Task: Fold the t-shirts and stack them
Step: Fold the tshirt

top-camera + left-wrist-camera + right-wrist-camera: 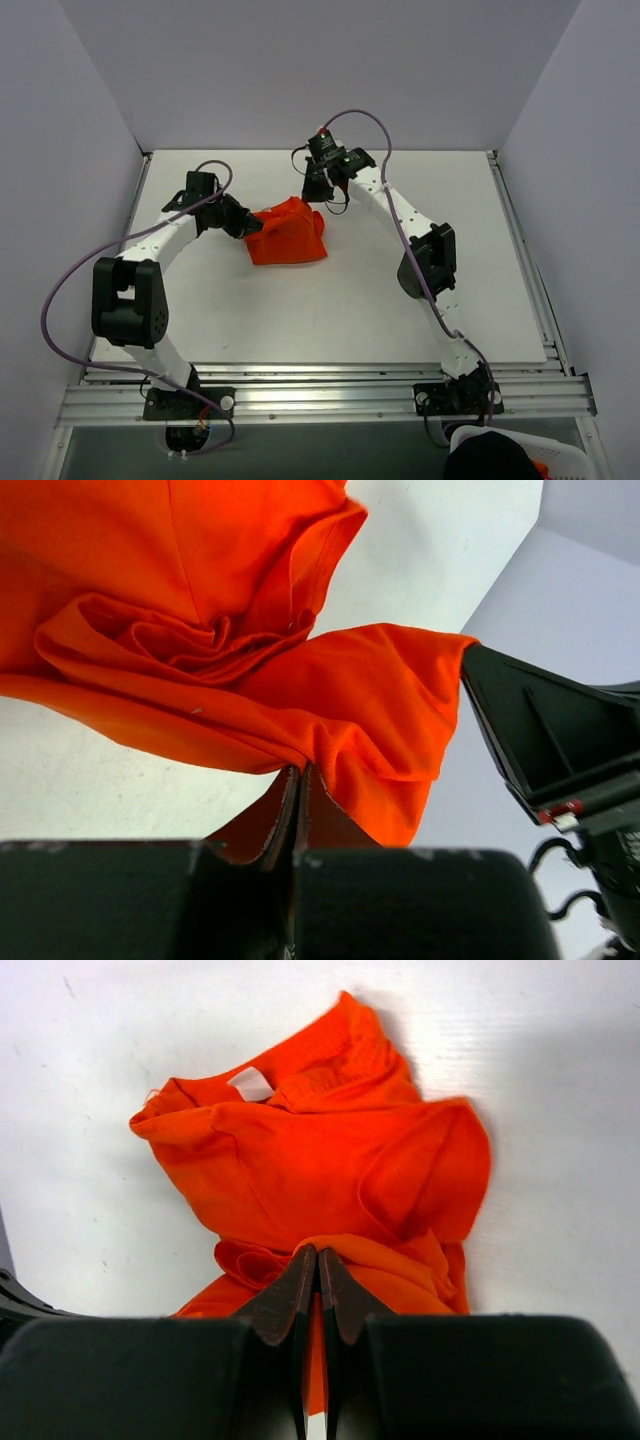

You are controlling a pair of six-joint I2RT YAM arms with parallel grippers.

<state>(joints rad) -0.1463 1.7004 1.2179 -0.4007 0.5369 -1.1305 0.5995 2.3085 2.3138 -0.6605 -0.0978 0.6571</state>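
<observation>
One bright orange-red t-shirt [287,232] lies bunched and wrinkled in the middle of the white table, partly lifted between the two arms. My left gripper [250,224] is shut on the t-shirt's left edge; in the left wrist view the t-shirt [250,670] folds run straight into my gripper [300,772]. My right gripper [316,190] is shut on the t-shirt's far right corner. In the right wrist view the t-shirt [330,1150] spreads below with a white label showing, and a fold is pinched in my gripper [318,1257].
The white table [400,320] is walled by pale panels at the back and sides. A metal rail [330,390] runs along the near edge. A white basket [515,455] with something dark sits beyond the rail at bottom right.
</observation>
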